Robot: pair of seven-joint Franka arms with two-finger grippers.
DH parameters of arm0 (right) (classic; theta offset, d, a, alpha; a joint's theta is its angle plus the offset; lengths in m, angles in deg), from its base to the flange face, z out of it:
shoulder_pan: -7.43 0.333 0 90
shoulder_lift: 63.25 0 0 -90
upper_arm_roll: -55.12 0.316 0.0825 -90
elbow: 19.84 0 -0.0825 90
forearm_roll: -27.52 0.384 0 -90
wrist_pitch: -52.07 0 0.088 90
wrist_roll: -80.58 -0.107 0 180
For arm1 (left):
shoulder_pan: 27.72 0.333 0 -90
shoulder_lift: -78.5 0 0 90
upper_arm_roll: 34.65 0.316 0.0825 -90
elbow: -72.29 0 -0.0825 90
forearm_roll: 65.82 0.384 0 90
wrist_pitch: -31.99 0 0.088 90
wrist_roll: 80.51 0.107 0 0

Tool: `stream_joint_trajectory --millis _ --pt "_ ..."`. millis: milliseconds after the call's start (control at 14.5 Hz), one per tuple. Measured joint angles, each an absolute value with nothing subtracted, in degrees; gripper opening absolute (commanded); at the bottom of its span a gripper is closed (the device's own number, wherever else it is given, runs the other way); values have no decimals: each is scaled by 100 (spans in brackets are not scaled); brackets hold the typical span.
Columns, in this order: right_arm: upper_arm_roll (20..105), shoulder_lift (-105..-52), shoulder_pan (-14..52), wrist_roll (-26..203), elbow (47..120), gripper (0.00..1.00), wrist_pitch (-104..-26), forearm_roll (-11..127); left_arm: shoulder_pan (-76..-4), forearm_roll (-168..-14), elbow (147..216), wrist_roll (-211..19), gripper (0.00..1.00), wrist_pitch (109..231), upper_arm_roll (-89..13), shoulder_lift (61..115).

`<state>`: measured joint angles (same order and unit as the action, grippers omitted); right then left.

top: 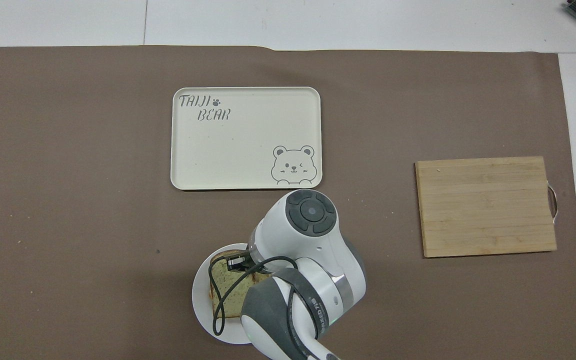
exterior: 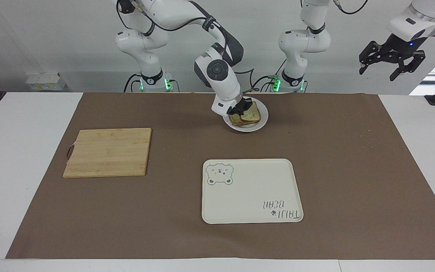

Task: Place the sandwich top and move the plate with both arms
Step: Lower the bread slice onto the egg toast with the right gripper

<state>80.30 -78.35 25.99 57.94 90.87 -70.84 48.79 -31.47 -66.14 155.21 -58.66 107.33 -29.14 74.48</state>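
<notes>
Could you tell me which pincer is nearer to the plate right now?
Right. The right pincer is over the plate, holding the sandwich top; the left pincer waits high past the left arm's end of the table.

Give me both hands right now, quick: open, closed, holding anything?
Right hand: closed on the bread slice, over the toast on the plate.
Left hand: open, empty, waiting up in the air at its own end of the table.
</notes>
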Motion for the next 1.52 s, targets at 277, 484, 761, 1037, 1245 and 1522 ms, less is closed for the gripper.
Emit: stream_joint_trajectory --millis 277,484,761,1037,1245,1522 --pt "8000 -7906 2631 5774 9284 0 -7386 4913 -3147 -6614 15521 -5866 100 10733 -2914 7448" --pt "7984 -7961 2597 5590 9302 0 -7735 5110 -3147 -6614 15521 -5866 100 10733 -2914 7448" --pt "7972 -7971 2579 5551 9324 0 -7744 5116 -3147 -6614 15521 -5866 100 10733 -2914 7448" --pt "7972 -7969 2580 5730 9468 0 -7744 5116 -3147 -6614 15521 -5866 100 10733 -2914 7448" --pt "7972 -7959 2579 6008 9554 0 -7744 5116 -3147 -6614 15521 -5866 100 10733 -2914 7448" --pt "7966 -7944 2579 6483 9578 0 -7744 5107 -3147 -6614 15521 -5866 100 10733 -2914 7448"
